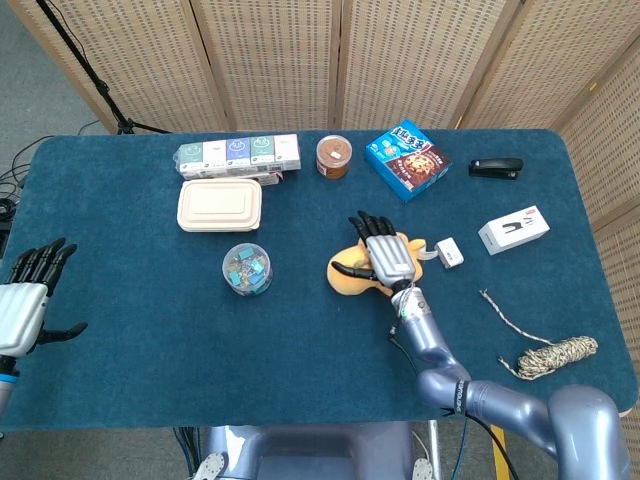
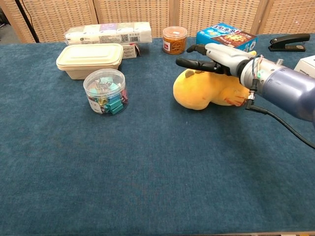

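A yellow plush toy point(image 1: 349, 278) point(image 2: 204, 94) lies on the blue table cloth near the middle. My right hand point(image 1: 385, 256) point(image 2: 220, 57) rests on top of it, fingers stretched out and spread over its back, not wrapped around it. My left hand point(image 1: 27, 296) hovers at the table's left edge with fingers apart and nothing in it; only the head view shows it. A round clear jar of coloured clips point(image 1: 247, 269) point(image 2: 105, 91) stands to the left of the toy.
At the back are a row of tissue packs point(image 1: 240, 152), a beige lidded food box point(image 1: 219, 205), an orange jar point(image 1: 334, 157), a blue cookie box point(image 1: 407, 160) and a black stapler point(image 1: 496, 167). A white box point(image 1: 513, 229), a small white block point(image 1: 449, 252) and a rope bundle point(image 1: 555, 353) lie right.
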You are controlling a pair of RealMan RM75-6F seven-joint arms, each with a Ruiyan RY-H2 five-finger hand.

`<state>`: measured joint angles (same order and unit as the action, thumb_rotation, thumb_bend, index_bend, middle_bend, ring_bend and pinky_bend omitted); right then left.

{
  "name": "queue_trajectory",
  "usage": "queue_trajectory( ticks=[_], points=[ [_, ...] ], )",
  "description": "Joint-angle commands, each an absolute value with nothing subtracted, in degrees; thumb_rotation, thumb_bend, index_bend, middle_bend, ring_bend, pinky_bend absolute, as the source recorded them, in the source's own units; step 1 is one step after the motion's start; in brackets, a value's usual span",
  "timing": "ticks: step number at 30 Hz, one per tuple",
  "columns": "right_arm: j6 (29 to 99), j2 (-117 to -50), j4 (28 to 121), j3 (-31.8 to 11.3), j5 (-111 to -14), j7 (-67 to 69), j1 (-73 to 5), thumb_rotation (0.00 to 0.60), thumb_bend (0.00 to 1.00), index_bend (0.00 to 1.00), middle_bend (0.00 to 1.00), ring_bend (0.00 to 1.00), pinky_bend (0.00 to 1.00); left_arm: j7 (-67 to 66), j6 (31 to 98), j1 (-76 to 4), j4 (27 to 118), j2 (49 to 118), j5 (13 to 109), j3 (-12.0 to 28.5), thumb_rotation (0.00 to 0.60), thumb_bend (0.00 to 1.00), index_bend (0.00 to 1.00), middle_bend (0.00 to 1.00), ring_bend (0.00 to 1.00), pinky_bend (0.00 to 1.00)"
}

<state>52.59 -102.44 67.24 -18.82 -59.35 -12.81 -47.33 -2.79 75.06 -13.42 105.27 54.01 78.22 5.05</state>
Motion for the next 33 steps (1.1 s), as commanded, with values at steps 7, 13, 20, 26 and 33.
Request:
queue_trajectory(
  ticks=[7,13,20,26,33],
  points=[
    [56.0,-104.5,73.6,-16.8,-63.3,-19.7,-49.8,0.0,0.0,0.0,0.0,0.0,0.0,-1.7,75.2,-13.2,105.1,53.6,78.7,4.9,0.6,0.0,0.0,0.0,0.0,0.0],
    [55.6,-108.0,71.9,-16.7,-63.1,-22.0,-51.7,0.0,0.0,0.0,0.0,0.0,0.0,-1.1,75.2,-13.2,105.1,53.3,78.8,4.9,0.6,0.0,0.0,0.0,0.0,0.0],
    [53.5,-110.9,65.3,-17.2,-62.2,-20.2,-52.9,0.0,0.0,0.0,0.0,0.0,0.0,-0.3,74.9,-13.2,105.0,53.1,78.7,4.9,0.6,0.0,0.0,0.0,0.0,0.0],
    [52.1,-111.5,60.0,-18.1,-61.5,-17.4,-52.9,0.0,0.0,0.0,0.0,0.0,0.0,-0.2,74.7,-13.3,105.1,53.1,78.4,5.0,0.6,0.0,0.0,0.0,0.0,0.0],
    [51.6,-110.3,57.8,-18.8,-60.7,-15.1,-51.7,0.0,0.0,0.0,0.0,0.0,0.0,-1.1,74.5,-13.4,105.2,53.3,78.3,4.9,0.6,0.0,0.0,0.0,0.0,0.0]
  ],
)
